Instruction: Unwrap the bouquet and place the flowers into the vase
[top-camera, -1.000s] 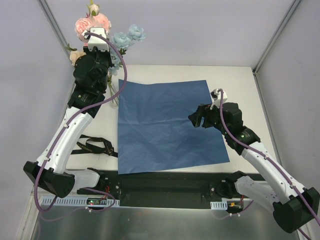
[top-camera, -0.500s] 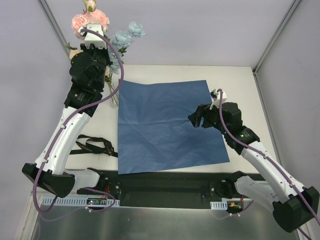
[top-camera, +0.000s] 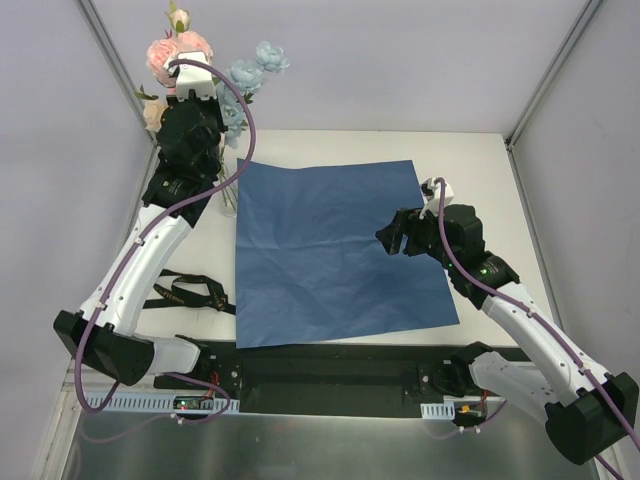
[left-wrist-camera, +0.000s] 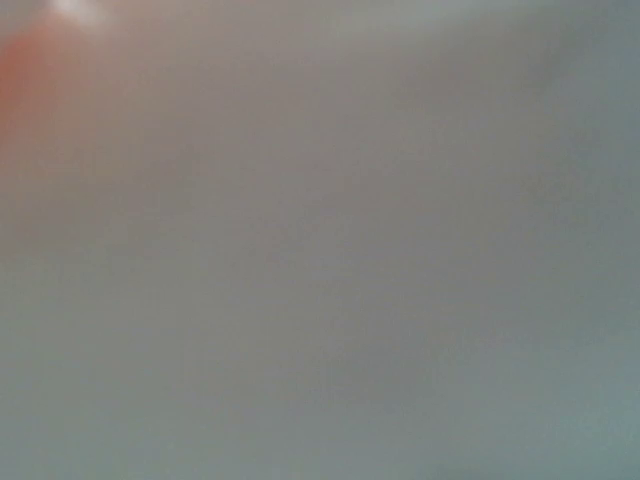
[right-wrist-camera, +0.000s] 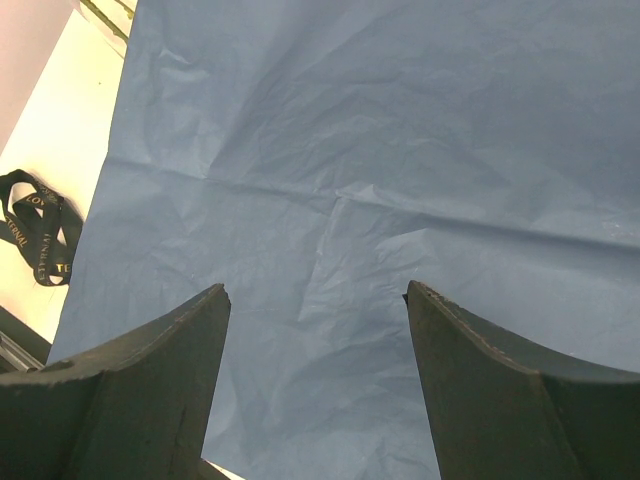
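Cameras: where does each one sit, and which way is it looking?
Top external: above and behind the arms, looking down at the table; both arms show, the left arm up among the flowers.
Left wrist: on the left arm; only a grey-pink blur, nothing of the robot recognisable.
Right wrist: on the right arm, looking down at the paper between its open pincer's fingers.
Shared: top and right wrist both show paper and ribbon.

The only lettering is gold print on the black ribbon (right-wrist-camera: 35, 225), which lies near the left edge of the table (top-camera: 470, 160), just beside the blue paper sheet (right-wrist-camera: 400, 150). One stretch seems to read "ERNAL"; the other letters are too small to make out.
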